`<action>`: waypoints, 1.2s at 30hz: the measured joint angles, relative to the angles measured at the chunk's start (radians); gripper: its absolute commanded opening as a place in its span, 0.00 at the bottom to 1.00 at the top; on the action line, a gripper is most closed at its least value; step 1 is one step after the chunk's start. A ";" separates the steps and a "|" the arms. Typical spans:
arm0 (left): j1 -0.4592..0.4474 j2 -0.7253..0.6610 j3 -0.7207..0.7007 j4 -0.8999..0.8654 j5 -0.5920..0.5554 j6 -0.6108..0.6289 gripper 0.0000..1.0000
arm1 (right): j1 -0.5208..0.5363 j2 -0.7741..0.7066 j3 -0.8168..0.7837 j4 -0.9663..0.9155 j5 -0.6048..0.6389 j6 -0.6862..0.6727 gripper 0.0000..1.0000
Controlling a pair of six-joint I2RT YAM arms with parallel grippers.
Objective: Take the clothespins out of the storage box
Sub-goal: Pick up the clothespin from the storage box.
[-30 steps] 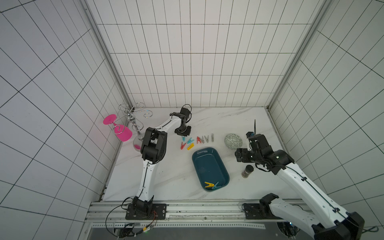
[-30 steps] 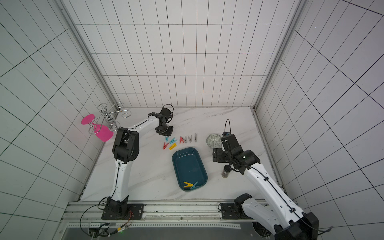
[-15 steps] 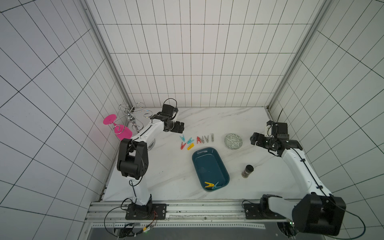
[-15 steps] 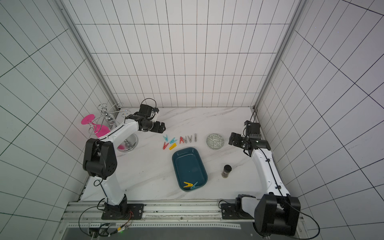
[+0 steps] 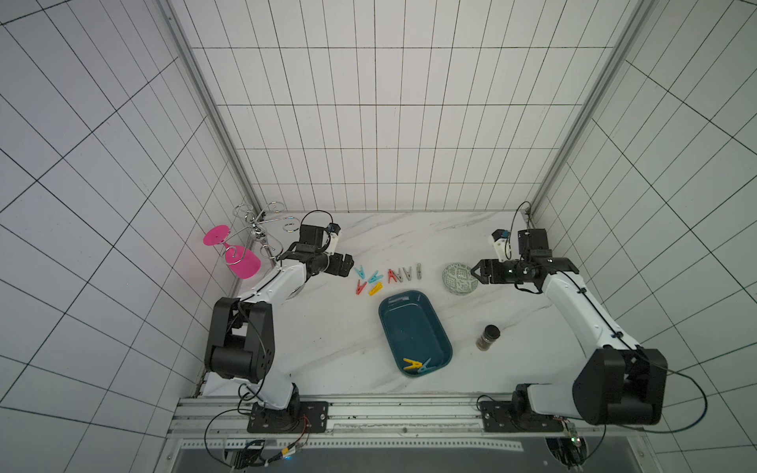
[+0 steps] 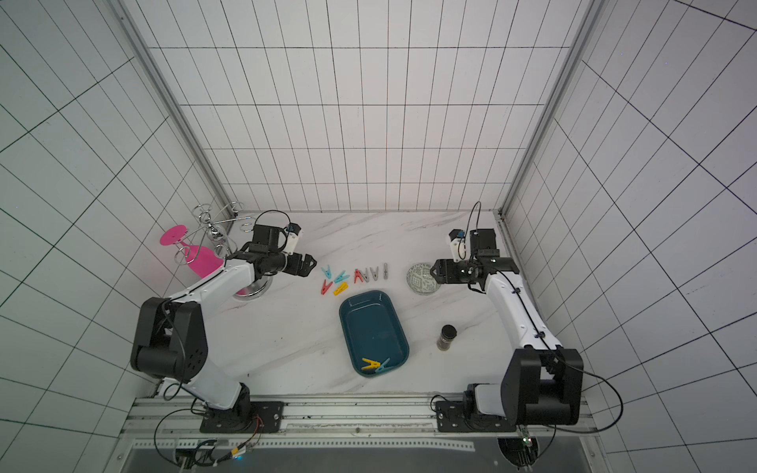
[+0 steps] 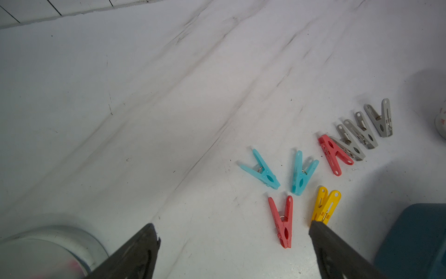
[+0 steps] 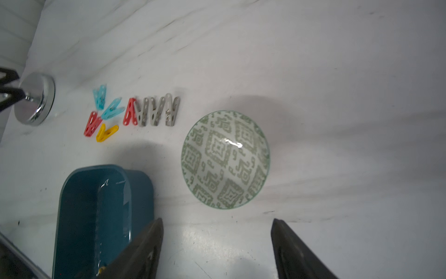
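Observation:
The dark teal storage box (image 5: 403, 323) (image 6: 368, 319) lies at the table's middle front. A yellow clothespin (image 5: 411, 363) and a light blue one (image 5: 426, 365) rest in its near end. Several more clothespins (image 5: 389, 276) (image 8: 149, 112) lie in a row on the table behind the box. My left gripper (image 5: 348, 264) (image 7: 233, 225) hovers just left of that row, open and empty, with a red clothespin (image 7: 283, 222) between its fingertips' lines on the table. My right gripper (image 5: 476, 272) (image 8: 217, 221) is open and empty above the bowl's right edge.
A green-white patterned bowl (image 5: 459, 278) (image 8: 225, 159) sits right of the clothespin row. A dark jar (image 5: 487, 336) stands right of the box. A chrome rack (image 5: 258, 229) holding a pink glass (image 5: 239, 262) fills the back left corner. Tiled walls close three sides.
The left gripper has opened and drawn back to the left of the clothespin row. The right arm has swung away from the jar to the bowl's side.

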 measured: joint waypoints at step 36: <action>-0.120 -0.257 -0.091 0.011 -0.146 -0.138 0.98 | 0.880 0.227 -0.127 0.021 0.136 -0.092 0.58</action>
